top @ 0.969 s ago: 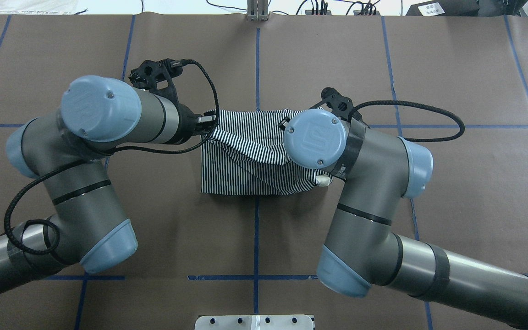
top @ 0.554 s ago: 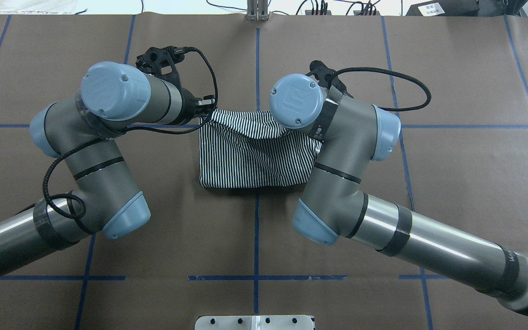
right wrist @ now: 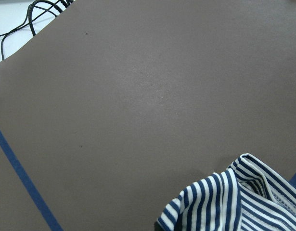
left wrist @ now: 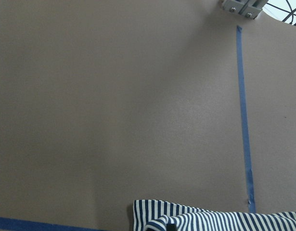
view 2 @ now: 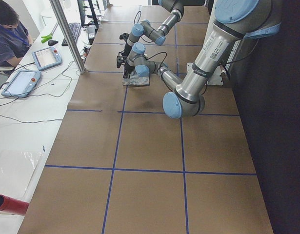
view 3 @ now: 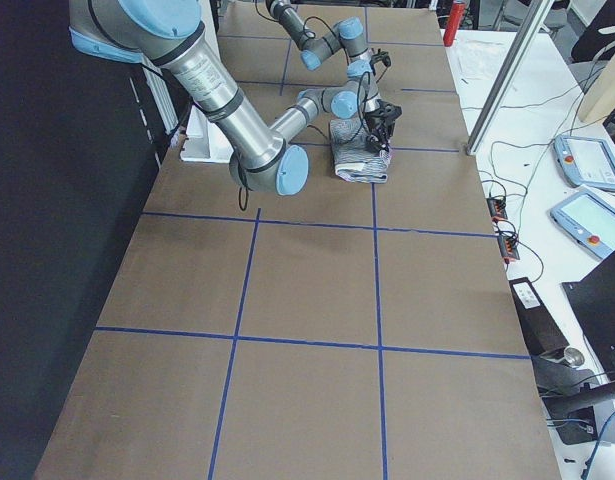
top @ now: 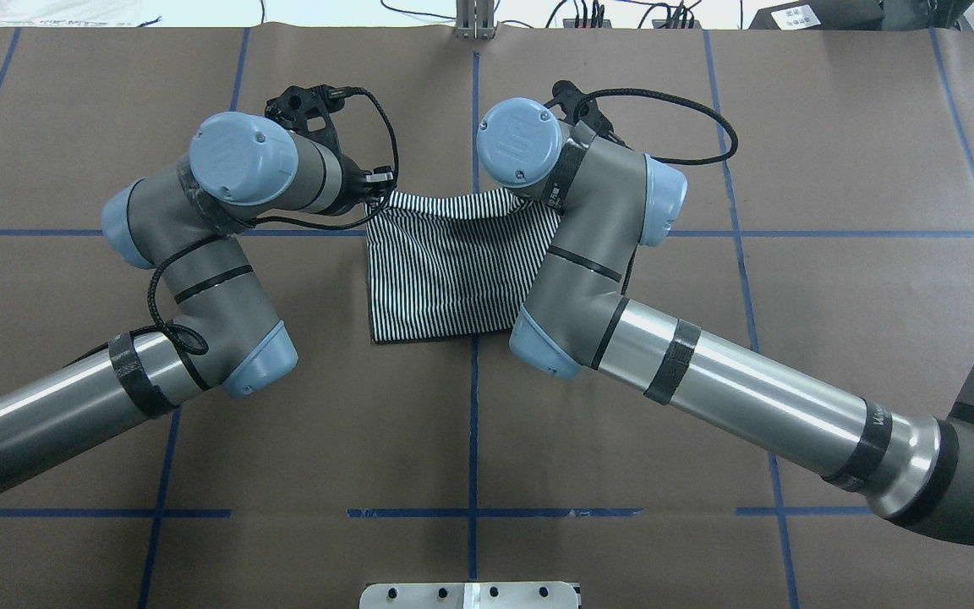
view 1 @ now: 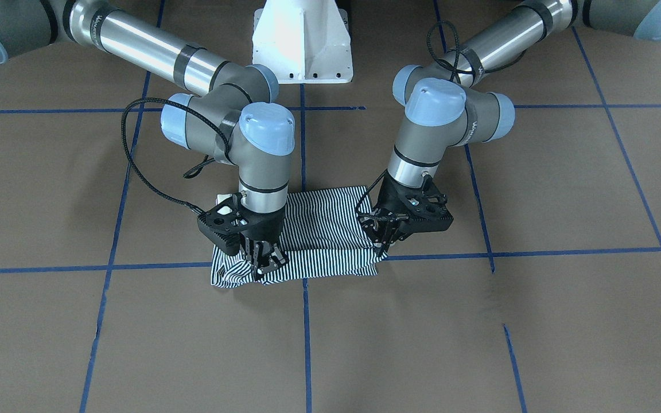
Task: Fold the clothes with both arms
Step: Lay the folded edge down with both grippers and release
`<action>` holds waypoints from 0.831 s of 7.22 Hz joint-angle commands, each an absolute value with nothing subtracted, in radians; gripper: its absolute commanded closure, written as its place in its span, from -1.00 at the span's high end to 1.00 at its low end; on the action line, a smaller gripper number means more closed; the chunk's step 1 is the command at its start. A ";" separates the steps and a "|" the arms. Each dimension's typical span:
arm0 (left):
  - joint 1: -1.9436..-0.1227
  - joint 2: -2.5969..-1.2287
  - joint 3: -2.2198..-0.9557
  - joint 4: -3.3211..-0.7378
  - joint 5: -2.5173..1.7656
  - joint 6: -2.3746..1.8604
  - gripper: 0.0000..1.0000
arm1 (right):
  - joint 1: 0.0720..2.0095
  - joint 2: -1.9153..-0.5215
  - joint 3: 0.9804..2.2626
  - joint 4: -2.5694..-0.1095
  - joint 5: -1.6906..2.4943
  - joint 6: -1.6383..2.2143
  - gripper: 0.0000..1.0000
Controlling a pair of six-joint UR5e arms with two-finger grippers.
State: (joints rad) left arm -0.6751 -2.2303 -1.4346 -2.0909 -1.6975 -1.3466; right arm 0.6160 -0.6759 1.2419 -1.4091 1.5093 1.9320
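The striped polo shirt (top: pixel 453 271) lies folded into a rectangle at the table's centre; no collar shows. My left gripper (top: pixel 377 190) is shut on the shirt's far left corner, pinching the cloth low over the table (view 1: pixel 384 245). In the overhead view my right gripper is hidden under its own wrist. The front-facing view shows the right gripper (view 1: pixel 265 263) shut on the other far corner of the shirt (view 1: pixel 322 226), where the cloth bunches. A striped edge fills the bottom of the left wrist view (left wrist: pixel 210 219) and the right wrist view (right wrist: pixel 234 199).
Brown paper with blue tape lines (top: pixel 473 127) covers the table. The white pedestal base (view 1: pixel 302 40) stands at the robot's side. Cables (top: pixel 588 13) run along the far edge. A person (view 2: pixel 8 34) sits by tablets (view 2: pixel 45 57) beyond that edge.
Both arms have swung away from the robot, carrying the shirt's raised edge to the far side. The sagging fold has been drawn out and now lies nearly flat.
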 commanded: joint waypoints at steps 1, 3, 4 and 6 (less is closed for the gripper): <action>-0.670 -2.227 -1.431 -2.097 -1.697 -1.266 0.99 | 0.597 -0.680 1.233 -1.401 1.497 1.744 0.99; -0.676 -2.214 -1.462 -2.097 -1.712 -1.199 1.00 | 0.600 -0.681 1.285 -1.408 1.514 1.688 1.00; -0.680 -2.207 -1.469 -2.102 -1.736 -1.140 1.00 | 0.589 -0.680 1.298 -1.410 1.523 1.678 1.00; -0.680 -2.200 -1.470 -2.129 -1.738 -1.141 1.00 | 0.523 -0.686 1.292 -1.410 1.499 1.574 1.00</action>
State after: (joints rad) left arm -0.6788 -2.2033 -1.4671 -2.1175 -1.7340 -1.1495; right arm 0.5569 -0.6821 1.2925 -1.4093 1.5107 1.6355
